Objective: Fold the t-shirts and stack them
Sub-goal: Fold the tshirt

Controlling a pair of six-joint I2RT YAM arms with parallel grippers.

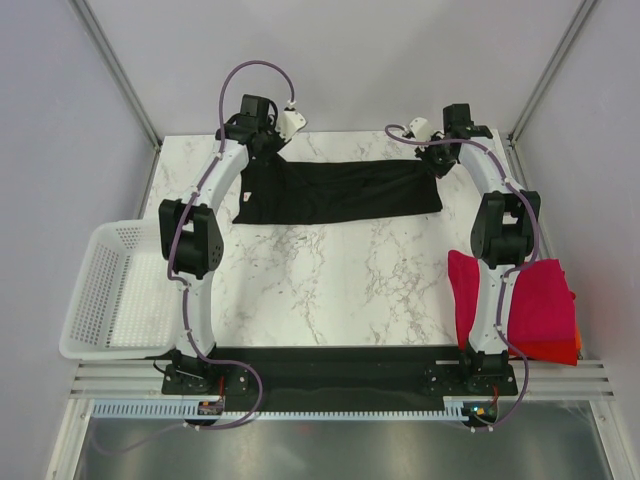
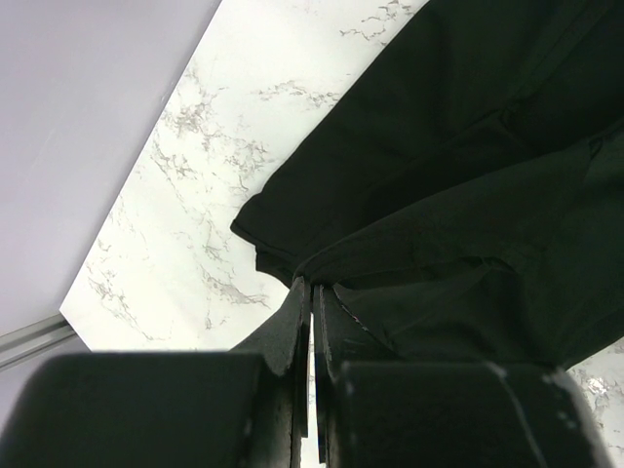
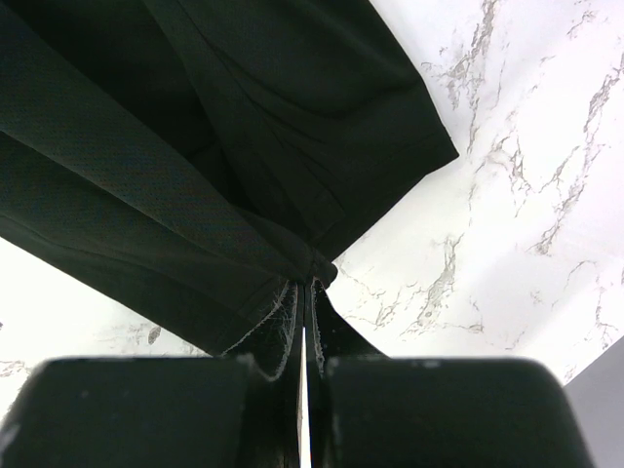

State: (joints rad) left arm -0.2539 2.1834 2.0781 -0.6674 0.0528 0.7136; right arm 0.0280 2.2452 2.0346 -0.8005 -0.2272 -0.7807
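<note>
A plain black t-shirt (image 1: 335,190) lies stretched across the far part of the marble table (image 1: 330,280). My left gripper (image 1: 262,150) is shut on its far left corner, and the pinched cloth (image 2: 409,224) fans out from the fingertips in the left wrist view. At the far right corner my right gripper (image 1: 432,155) is shut on the same shirt (image 3: 195,146). Folded magenta-red (image 1: 530,300) and orange-red (image 1: 560,350) t-shirts lie stacked at the right edge, beside the right arm.
A white mesh basket (image 1: 105,295) hangs off the table's left edge. Metal frame posts rise at the far corners. Bare marble (image 1: 330,280) spreads between the black shirt and the arm bases.
</note>
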